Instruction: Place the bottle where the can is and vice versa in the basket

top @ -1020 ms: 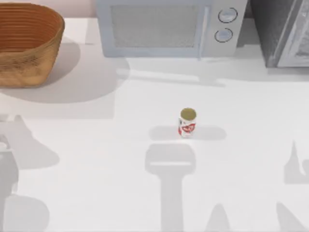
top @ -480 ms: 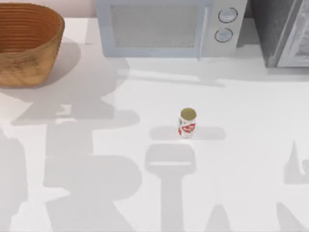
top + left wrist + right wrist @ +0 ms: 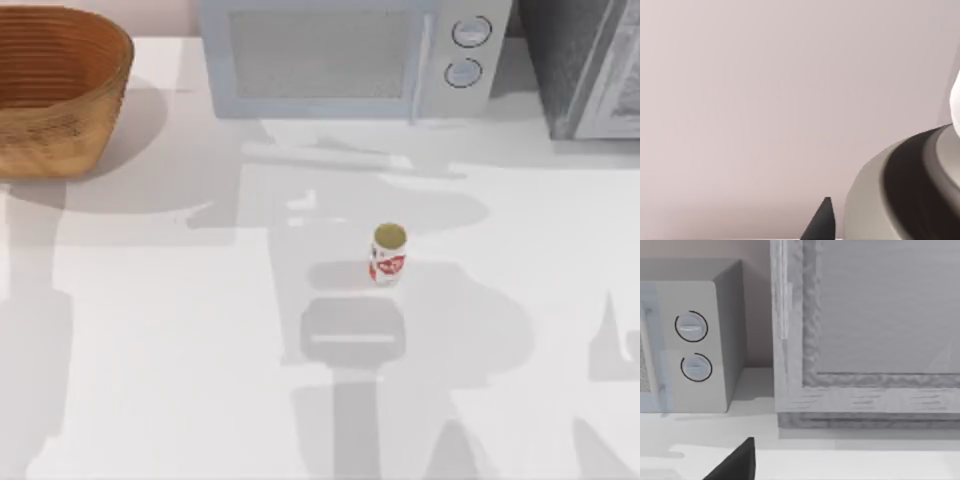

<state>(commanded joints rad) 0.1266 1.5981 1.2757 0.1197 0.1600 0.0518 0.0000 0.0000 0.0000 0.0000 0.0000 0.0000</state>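
The can point(image 3: 388, 254) stands upright mid-tabletop point(image 3: 200, 330); the basket point(image 3: 55, 90) sits at ten o'clock from it, well apart. I cannot tell either tool's state.

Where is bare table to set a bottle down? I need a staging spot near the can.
Free: the table left of the can, below the basket, and the stretch to the can's right. Crowded: the far edge, along the microwave.

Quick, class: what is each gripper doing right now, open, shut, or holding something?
Left gripper: cannot be told; one dark fingertip shows in the left wrist view, against a plain wall.
Right gripper: cannot be told; one dark fingertip shows in the right wrist view.
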